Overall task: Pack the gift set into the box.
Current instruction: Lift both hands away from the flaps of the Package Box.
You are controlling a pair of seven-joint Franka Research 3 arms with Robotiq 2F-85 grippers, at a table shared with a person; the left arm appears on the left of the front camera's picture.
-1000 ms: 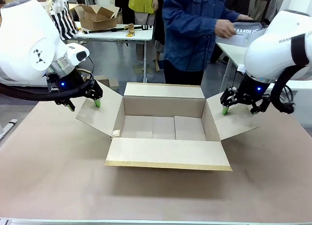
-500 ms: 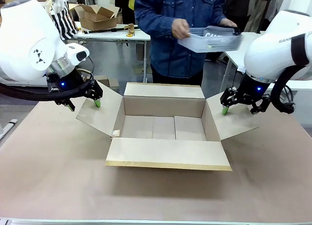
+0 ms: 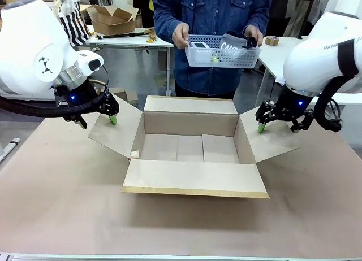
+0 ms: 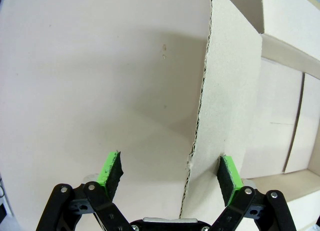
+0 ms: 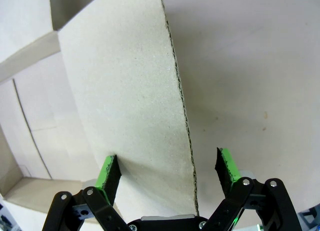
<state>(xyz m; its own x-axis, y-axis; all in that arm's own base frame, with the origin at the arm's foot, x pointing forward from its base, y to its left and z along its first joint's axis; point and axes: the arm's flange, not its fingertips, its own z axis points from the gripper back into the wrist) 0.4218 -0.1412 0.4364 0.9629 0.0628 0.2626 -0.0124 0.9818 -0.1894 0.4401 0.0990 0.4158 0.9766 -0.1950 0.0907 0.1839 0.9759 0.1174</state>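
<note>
The box (image 3: 189,151) stands open in the middle of the table, all four flaps spread and nothing inside. A person at the far side holds the gift set (image 3: 222,52), a pale grey perforated tray with a white device and a lettered band, in both hands above the box's far flap. My left gripper (image 3: 98,122) is open with its fingers either side of the left flap's edge (image 4: 200,116); the left gripper (image 4: 170,173) does not pinch it. My right gripper (image 3: 277,127) is open and straddles the right flap (image 5: 130,91) the same way, seen past the right gripper (image 5: 169,171).
The brown tabletop (image 3: 56,204) is bare around the box. Behind the person, a white table (image 3: 136,39) carries another carton (image 3: 113,19), and a second white table (image 3: 277,60) stands at the right.
The person has turned from the right-hand table and carried the tray over to face the box, now holding it in both hands. Both arms have stayed still.
</note>
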